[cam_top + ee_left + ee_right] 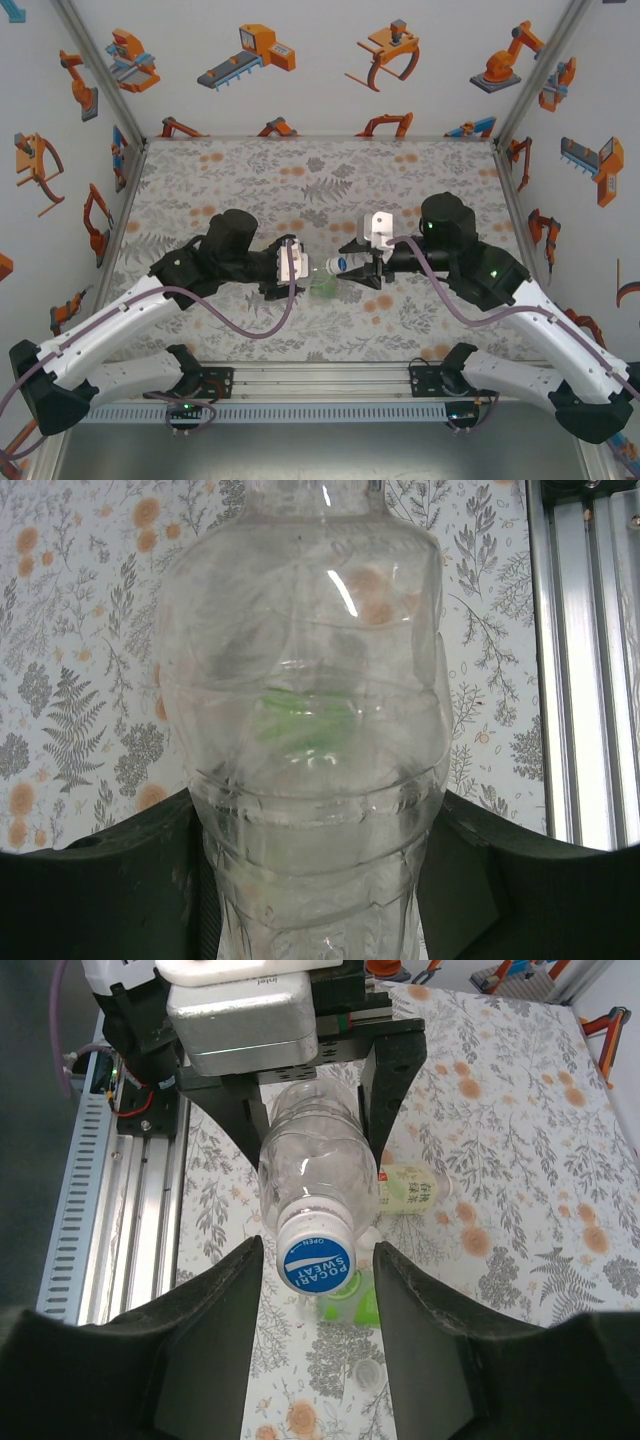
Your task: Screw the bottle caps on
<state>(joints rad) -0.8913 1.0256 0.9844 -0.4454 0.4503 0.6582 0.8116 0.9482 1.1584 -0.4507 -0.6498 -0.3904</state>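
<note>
Squarely at the centre of the right wrist view, the blue cap (315,1262) sits on the neck of the unlabelled bottle (310,1190), facing the camera; whether its threads are fully home cannot be told. The bottle lies horizontal in the air, clenched around its body by the left gripper (320,1148) toward the upper part of the frame. The right gripper (318,1252) is released: its 2 fingers stand on either side of the cap, just beside it, with a slim gap on each side. The step in hand looks like tightening this cap. To do it well, the right gripper should close evenly on the cap's rim, not the neck, keep its wrist axis in line with the bottle's, and turn while the left gripper holds firm so the thin plastic neither spins nor crumples. Below the cap on the counter (520,1110) lies the green-label bottle (350,1305), partly hidden; to its upper right the yellow-label bottle (408,1188) lies on its side.
</note>
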